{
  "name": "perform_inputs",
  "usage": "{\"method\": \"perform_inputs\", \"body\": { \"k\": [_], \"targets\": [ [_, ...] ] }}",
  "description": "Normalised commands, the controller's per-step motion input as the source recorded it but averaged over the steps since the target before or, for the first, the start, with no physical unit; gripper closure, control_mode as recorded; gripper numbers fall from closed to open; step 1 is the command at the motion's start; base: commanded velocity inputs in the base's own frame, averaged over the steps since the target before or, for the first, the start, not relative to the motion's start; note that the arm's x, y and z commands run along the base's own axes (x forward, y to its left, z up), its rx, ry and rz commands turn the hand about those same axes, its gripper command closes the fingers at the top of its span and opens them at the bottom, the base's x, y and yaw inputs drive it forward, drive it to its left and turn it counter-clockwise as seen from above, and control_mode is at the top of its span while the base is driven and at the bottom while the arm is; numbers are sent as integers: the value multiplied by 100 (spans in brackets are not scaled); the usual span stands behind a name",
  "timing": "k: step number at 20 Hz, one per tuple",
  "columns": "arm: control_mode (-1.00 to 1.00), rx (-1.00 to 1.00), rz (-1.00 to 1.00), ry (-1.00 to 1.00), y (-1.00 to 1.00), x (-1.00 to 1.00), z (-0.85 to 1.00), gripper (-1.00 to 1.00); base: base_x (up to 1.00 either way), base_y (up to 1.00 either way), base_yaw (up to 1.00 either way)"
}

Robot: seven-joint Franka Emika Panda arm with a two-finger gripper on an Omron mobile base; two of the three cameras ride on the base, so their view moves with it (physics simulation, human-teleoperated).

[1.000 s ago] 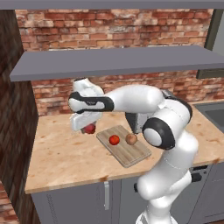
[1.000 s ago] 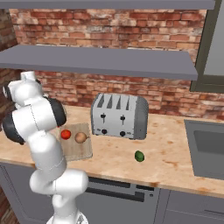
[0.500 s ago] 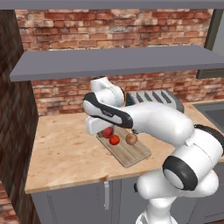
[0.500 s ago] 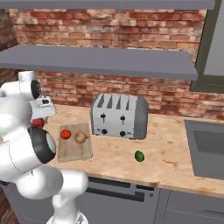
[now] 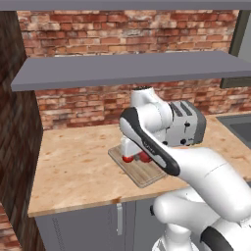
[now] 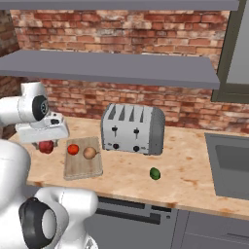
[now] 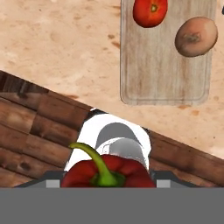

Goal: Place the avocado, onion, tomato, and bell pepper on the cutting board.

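Note:
My gripper [image 6: 46, 144] is shut on the bell pepper [image 6: 46, 147], a dark red lumpy item with a green stem. It hangs just off the left end of the cutting board [image 6: 83, 167]. The hand view has the bell pepper [image 7: 107, 173] at the bottom between the fingertips. The cutting board [image 7: 162, 74] lies beyond it with the tomato [image 7: 150, 12] and the onion [image 7: 195, 36] on top. The tomato [image 6: 73, 149] and onion [image 6: 89, 152] sit at the board's far end. The avocado [image 6: 154, 173] lies on the counter in front of the toaster. From the left, the gripper [image 5: 129, 153] shows over the cutting board's [image 5: 143, 172] far half.
A silver toaster [image 6: 132, 129] stands just behind and to the right of the board. A sink [image 6: 227, 165] is set into the counter at the far right. A grey shelf [image 6: 116, 68] runs overhead along the brick wall. My own arm [image 5: 162, 147] hides part of the board from the left.
The arm has swung right along the counter, carrying the bell pepper from left of the board to in front of the onion, as seen from the left. Tomato, onion and avocado have not moved.

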Motion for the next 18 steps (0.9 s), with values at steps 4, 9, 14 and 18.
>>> {"method": "perform_inputs", "body": {
  "k": [4,9,14,18],
  "targets": [
    [-100,0,0,0,-16,2,6,100,0,0,0],
    [-100,0,0,0,-7,45,0,100,0,0,0],
    [-100,0,0,0,-9,39,-3,100,0,0,0],
    [-100,0,0,0,-2,21,-28,100,0,0,0]
  ]
}}
